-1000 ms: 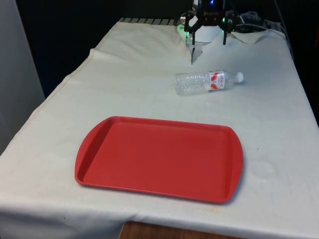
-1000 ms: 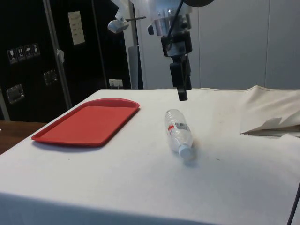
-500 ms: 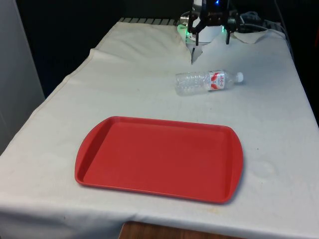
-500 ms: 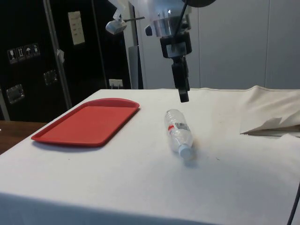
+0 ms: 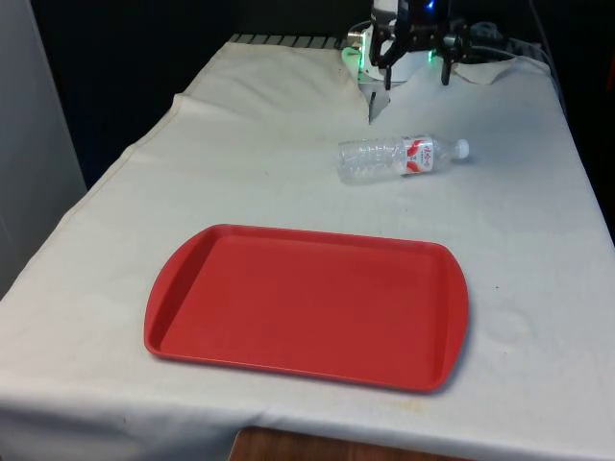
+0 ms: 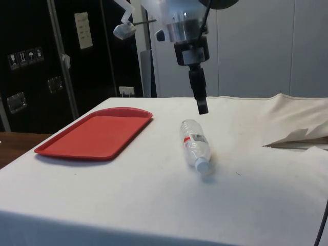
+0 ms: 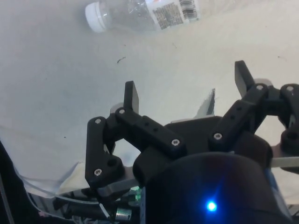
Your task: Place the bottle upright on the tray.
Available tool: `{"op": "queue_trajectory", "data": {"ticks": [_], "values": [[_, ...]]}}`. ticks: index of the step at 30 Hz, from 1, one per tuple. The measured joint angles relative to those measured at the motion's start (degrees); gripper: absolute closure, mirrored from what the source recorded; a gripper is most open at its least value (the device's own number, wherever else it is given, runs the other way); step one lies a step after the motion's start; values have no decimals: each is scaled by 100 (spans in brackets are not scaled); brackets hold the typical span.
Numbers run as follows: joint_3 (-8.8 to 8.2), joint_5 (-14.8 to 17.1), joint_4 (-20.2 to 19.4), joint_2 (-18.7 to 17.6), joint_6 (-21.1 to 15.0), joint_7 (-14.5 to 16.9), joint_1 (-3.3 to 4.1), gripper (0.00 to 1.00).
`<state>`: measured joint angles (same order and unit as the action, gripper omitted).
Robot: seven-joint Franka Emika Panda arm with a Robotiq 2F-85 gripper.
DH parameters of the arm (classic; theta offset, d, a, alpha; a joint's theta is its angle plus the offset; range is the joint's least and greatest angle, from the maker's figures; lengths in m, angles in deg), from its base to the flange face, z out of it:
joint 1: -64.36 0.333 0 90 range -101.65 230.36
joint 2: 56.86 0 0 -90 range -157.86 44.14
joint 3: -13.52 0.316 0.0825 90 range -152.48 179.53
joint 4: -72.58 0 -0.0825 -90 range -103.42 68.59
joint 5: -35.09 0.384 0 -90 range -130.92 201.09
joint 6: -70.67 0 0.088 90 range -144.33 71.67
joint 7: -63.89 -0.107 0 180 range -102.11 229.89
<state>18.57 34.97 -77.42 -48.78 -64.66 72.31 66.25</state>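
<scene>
The bottle (image 5: pixel 402 157) lies flat on its side on the white cloth (image 5: pixel 240 154), clear plastic with a red-and-white label and a white cap (image 5: pixel 462 148) pointing toward the front view's right, well apart from the red tray (image 5: pixel 307 303), which sits bare nearer the camera. The gripper (image 5: pixel 415 72) hangs in the air above and a little beyond the bottle, its fingers (image 7: pixel 132 96) spread wide and holding nothing. From the side it looks to be nearer the bottle's base than its cap, though I would not swear to how it lines up along the length. My worry is the bottle itself: it is round, thin-walled and looks empty, so a finger that lands off-centre could set it rolling across the cloth. A hard squeeze might buckle it. Gripping it near one end could leave it hanging crooked, and an empty bottle set down tilted on the smooth tray would likely topple instead of standing. The rumpled fold of cloth (image 6: pixel 297 136) beyond the bottle could also catch a low finger.
</scene>
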Motion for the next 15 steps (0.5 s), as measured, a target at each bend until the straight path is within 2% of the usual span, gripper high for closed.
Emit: {"op": "queue_trajectory", "data": {"ticks": [15], "values": [[74, 0, 23, -63, -103, 464, 0, 0]]}}
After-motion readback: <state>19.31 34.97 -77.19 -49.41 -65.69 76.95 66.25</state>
